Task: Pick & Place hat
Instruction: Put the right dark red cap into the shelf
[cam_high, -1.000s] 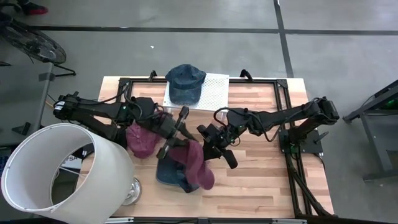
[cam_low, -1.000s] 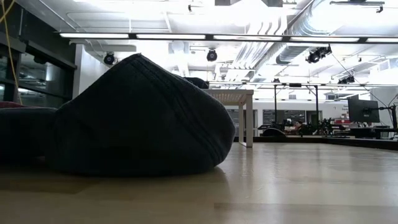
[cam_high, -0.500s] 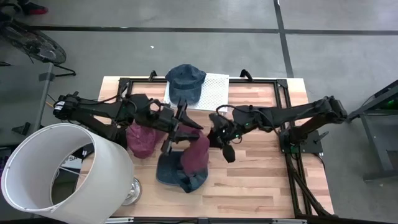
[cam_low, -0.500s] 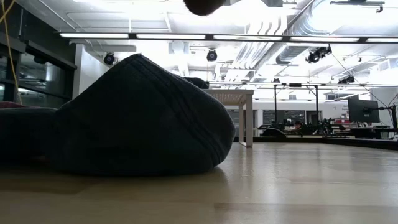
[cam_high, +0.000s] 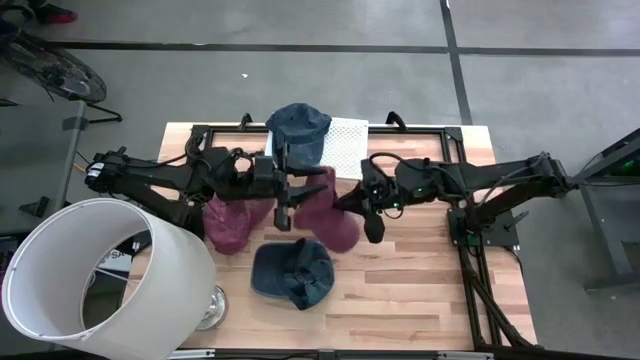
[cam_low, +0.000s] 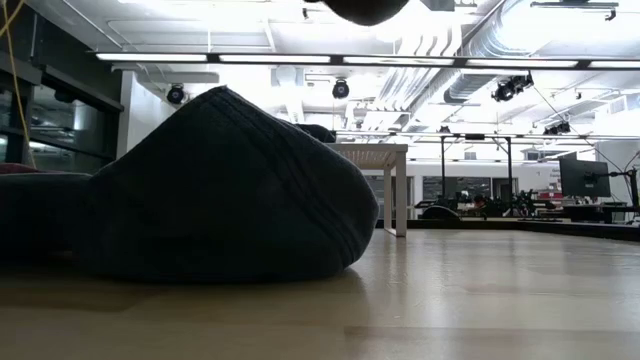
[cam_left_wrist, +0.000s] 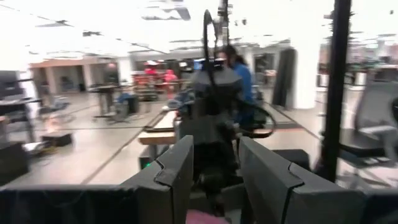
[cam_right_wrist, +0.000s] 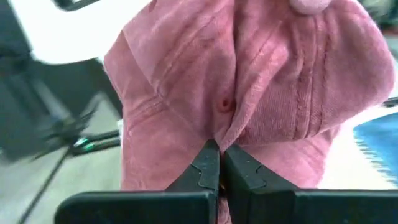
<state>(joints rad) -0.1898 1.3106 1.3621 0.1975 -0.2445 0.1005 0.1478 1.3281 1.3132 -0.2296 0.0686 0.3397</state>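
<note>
A maroon cap (cam_high: 325, 205) hangs in the air between my two grippers; its underside shows at the top of the low view (cam_low: 365, 8). My right gripper (cam_high: 362, 208) is shut on it. My left gripper (cam_high: 288, 200) is open at the cap's left edge, and a bit of maroon shows low between its fingers (cam_left_wrist: 202, 216). A dark blue cap (cam_high: 290, 274) rests crown-up on the table near the front. A second maroon cap (cam_high: 228, 222) lies under my left arm. My right gripper pinches a fold of the maroon cap's crown cloth (cam_right_wrist: 217, 134) between its two fingers (cam_right_wrist: 239, 165), coming roughly level from the table's right. The cap is lifted clear of the table and the crown bulges out beyond the fingers. My left gripper is open beside the cap; whether it touches the cap I cannot tell.
A blue denim cap (cam_high: 298, 132) lies on a white stand (cam_high: 345, 145) at the far edge. A big white lampshade (cam_high: 90, 280) stands over the near left corner. Bare wood lies on the near right (cam_high: 430, 290). A black frame (cam_high: 455, 160) rims the table.
My right gripper has carried the maroon cap up off the dark blue cap and toward the far edge, staying shut on it. My left gripper has moved along with it toward the far edge. The dark blue cap has stayed in place and now lies uncovered.
</note>
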